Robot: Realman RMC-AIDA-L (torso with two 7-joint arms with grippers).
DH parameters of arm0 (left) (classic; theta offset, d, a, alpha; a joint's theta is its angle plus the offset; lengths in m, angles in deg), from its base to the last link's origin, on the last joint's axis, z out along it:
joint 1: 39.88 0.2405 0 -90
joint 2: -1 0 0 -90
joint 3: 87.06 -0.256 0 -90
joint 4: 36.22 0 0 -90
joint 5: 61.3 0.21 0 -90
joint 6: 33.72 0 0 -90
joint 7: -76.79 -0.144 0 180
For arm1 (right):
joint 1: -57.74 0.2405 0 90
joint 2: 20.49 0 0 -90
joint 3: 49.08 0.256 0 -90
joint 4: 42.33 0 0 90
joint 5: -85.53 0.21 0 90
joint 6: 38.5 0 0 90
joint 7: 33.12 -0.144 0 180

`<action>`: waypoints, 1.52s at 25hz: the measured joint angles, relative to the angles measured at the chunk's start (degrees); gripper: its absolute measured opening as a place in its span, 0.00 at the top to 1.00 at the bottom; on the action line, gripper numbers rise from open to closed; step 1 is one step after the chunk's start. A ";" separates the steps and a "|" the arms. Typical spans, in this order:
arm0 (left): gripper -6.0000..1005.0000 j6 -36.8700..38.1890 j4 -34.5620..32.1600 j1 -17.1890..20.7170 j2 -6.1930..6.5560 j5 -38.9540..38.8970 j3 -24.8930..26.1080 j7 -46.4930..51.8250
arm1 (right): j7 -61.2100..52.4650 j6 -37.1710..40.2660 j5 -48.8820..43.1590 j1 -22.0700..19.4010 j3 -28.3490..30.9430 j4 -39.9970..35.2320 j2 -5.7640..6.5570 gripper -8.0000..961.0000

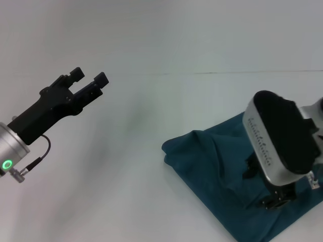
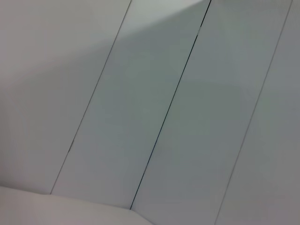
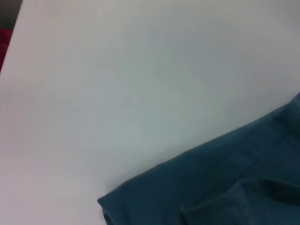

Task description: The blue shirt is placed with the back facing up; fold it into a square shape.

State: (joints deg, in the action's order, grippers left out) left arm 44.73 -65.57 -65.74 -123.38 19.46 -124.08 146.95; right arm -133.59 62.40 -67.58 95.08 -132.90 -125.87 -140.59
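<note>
The blue shirt (image 1: pixel 212 161) lies bunched and partly folded on the white table (image 1: pixel 126 166), at the right near the front edge. Its folded corner and a hem show in the right wrist view, blue shirt (image 3: pixel 225 183). My right gripper (image 1: pixel 275 198) is down on the shirt's right part, largely hidden behind its own silver wrist housing (image 1: pixel 275 141). My left gripper (image 1: pixel 90 76) is raised over bare table far to the left, well apart from the shirt, open with nothing between its fingers.
Pale panels with dark seams (image 2: pixel 173 98) fill the left wrist view. A seam line (image 1: pixel 252 72) crosses the back of the table. A red object (image 3: pixel 3 44) shows beyond the table's edge in the right wrist view.
</note>
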 joint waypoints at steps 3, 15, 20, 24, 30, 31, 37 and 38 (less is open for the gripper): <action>0.12 0.38 0.10 0.23 0.01 0.00 0.03 -0.35 | 0.13 -1.24 -0.20 1.14 -0.18 2.62 0.03 0.33; 0.12 1.87 0.18 0.31 0.01 0.00 0.62 -0.47 | 0.35 -7.57 -1.03 2.06 -1.42 6.98 -0.06 0.39; 0.12 1.89 0.44 0.28 0.01 0.00 0.64 -0.47 | -0.63 -10.40 -1.12 2.77 -1.69 10.08 -0.05 0.42; 0.12 1.89 0.58 0.28 0.01 0.01 0.64 -0.47 | -0.89 -12.69 -1.13 2.28 -2.18 10.34 -0.12 0.50; 0.12 1.89 0.94 0.32 0.01 0.20 0.64 -0.47 | -3.12 -15.32 -1.11 1.23 -1.76 8.24 -0.12 0.64; 0.12 1.89 1.03 0.33 0.01 0.24 0.64 -0.47 | -3.72 -16.35 -1.11 0.78 -1.70 7.41 -0.07 0.67; 0.12 1.89 1.14 0.37 0.18 0.40 0.64 -0.47 | -8.59 -22.50 -3.04 -0.59 -0.40 4.83 0.03 0.90; 0.12 1.89 1.14 0.37 0.20 0.46 0.64 -0.47 | -9.40 -23.63 -3.57 -0.76 -0.26 4.74 0.01 0.92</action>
State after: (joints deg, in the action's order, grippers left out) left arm 46.62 -64.43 -65.37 -123.18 19.93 -123.45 146.48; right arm -142.99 38.77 -71.16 94.31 -133.16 -121.13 -140.57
